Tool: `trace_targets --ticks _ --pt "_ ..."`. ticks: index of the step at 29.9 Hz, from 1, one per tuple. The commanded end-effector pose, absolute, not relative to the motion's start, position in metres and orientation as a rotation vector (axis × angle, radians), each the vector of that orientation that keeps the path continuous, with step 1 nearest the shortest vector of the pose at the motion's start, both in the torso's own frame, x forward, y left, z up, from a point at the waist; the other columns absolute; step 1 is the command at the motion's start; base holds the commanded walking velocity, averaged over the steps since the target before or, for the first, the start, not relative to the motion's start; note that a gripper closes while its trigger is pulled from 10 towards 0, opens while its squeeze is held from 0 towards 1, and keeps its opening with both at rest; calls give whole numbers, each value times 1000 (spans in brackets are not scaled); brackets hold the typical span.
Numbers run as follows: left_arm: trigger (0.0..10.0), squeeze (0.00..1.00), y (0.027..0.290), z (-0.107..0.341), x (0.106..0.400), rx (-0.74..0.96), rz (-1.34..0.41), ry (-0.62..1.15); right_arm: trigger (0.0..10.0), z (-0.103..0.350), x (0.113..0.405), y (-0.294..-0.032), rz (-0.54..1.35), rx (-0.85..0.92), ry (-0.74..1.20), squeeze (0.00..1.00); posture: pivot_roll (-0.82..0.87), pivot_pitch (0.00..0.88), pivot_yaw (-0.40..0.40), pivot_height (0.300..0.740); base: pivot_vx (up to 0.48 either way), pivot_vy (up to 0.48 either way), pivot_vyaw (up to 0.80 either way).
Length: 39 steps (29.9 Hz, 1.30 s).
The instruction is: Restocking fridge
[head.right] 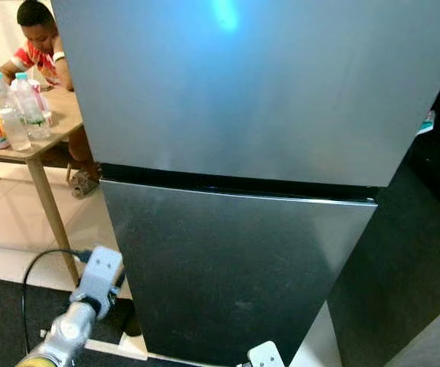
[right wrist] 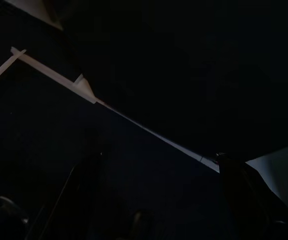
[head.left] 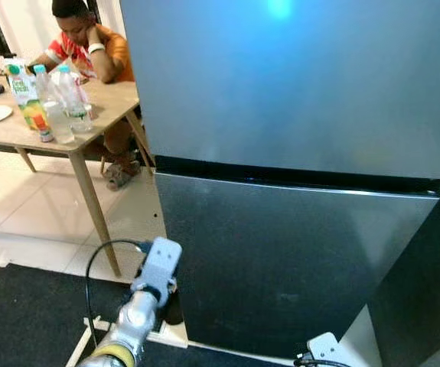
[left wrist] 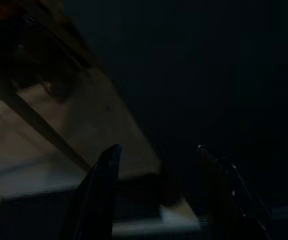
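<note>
The fridge stood upright directly ahead, its long axis vertical, both grey doors closed and facing the robot. The left end effector hung low beside the lower door's left edge, fingers spread apart and empty. The right end effector hung low, also parted and empty. Bottles and a juice carton stood on the bench to the left, where a person sat.

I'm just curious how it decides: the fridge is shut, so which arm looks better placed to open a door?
Probably the left. The left gripper, fingers apart, is raised beside the lower fridge door's left edge; the right arm hangs lower.
</note>
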State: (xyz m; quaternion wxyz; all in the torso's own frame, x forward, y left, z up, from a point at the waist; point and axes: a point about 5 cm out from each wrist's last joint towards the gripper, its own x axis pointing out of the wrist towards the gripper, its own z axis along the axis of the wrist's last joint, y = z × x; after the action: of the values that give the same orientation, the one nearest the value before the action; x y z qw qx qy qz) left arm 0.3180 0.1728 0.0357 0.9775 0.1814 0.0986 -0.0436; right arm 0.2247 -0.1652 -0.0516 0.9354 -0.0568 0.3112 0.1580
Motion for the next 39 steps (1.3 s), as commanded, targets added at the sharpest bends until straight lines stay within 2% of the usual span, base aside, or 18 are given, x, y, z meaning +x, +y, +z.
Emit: trace_targets --ticks 1,4,5,6,7,9,10,14,18,20,24,30,32,35,39 --pt "10000 0 172 13 301 355 -88 305 10000 -57 218 -168 316 -127 673 0 -62 114 34 740 0 0 0" --pt "10000 0 184 -27 264 237 -26 553 10000 -59 216 -174 284 -156 702 0 -59 92 32 740 0 0 0" --pt "10000 0 184 -27 264 237 -26 553 10000 -59 216 -174 284 -156 702 0 -59 92 32 740 0 0 0" --pt "10000 0 193 -44 244 176 23 683 10000 -59 217 -178 244 -133 712 0 -56 87 32 740 0 0 0" --pt "10000 0 197 -48 238 151 52 699 10000 -59 217 -182 206 -102 721 0 -48 76 30 740 0 0 0" --pt "10000 0 199 -49 236 138 68 700 10000 -59 218 -184 180 -79 726 0 -48 76 30 740 0 0 0" --pt "10000 0 208 -50 229 68 155 680 10000 -60 218 -192 110 -51 750 0 -43 60 21 740 0 0 0" --pt "10000 0 211 -52 226 -14 219 678 10000 -60 217 -196 95 -74 766 0 -32 51 10 740 0 0 0" --pt "10000 0 208 -51 228 -16 185 670 10000 -60 219 -195 91 -82 773 0 -23 33 4 740 0 0 0" --pt "10000 0 205 -49 231 58 160 665 10000 -59 222 -195 63 -57 774 0 -2 16 -20 740 0 0 0" --pt "10000 0 205 -48 232 25 166 654 10000 -59 223 -190 100 -95 788 0 -6 27 -6 740 0 0 0" --pt "10000 0 204 -47 233 44 144 640 10000 -57 227 -188 64 -41 769 0 8 8 -21 740 0 0 0" --pt "10000 0 210 -43 235 38 174 618 10000 -58 226 -183 131 -105 780 0 3 24 -4 740 0 0 0" --pt "10000 0 208 -42 237 35 151 605 10000 -58 226 -184 126 -102 774 0 11 16 -21 740 0 0 0" --pt "10000 0 212 -41 237 30 188 601 10000 -61 221 -180 175 -133 791 0 1 28 -1 740 0 0 753"
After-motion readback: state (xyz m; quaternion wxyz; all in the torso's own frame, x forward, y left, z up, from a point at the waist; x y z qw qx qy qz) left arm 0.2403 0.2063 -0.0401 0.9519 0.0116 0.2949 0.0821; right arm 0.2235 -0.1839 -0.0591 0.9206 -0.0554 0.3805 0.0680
